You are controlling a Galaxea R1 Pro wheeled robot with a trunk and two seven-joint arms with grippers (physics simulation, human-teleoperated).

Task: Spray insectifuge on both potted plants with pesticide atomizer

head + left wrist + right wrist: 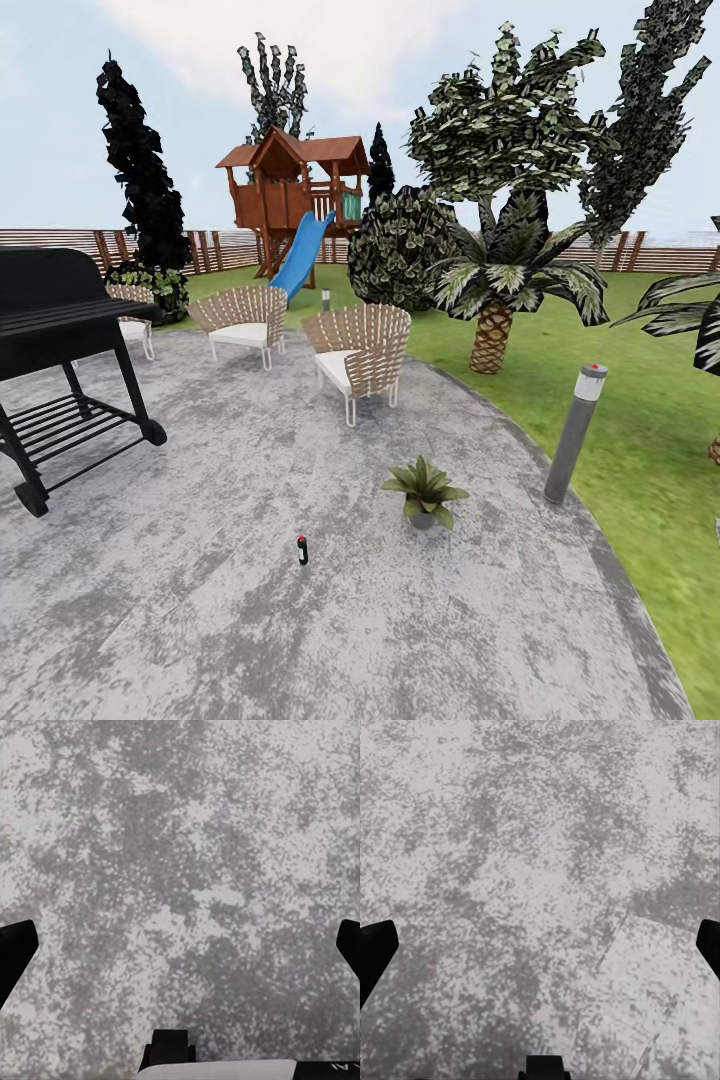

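Head view gives you one tiny dark red-topped pesticide atomizer [302, 549] upright on the mottled grey stone patio [200, 600], one speckled green potted plant [425, 492] nearby, three wicker chairs [358, 352]. Wrist views: your left gripper [180, 945] and right gripper [540, 945] both spread wide, holding nothing.

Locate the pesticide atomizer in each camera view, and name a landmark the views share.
Head view: the pesticide atomizer stands upright on the patio, lower centre, nearer the camera than the potted plant.
Left wrist view: not in it.
Right wrist view: not in it.
Shared landmark: the mottled grey stone patio surface, seen under both wrist cameras.
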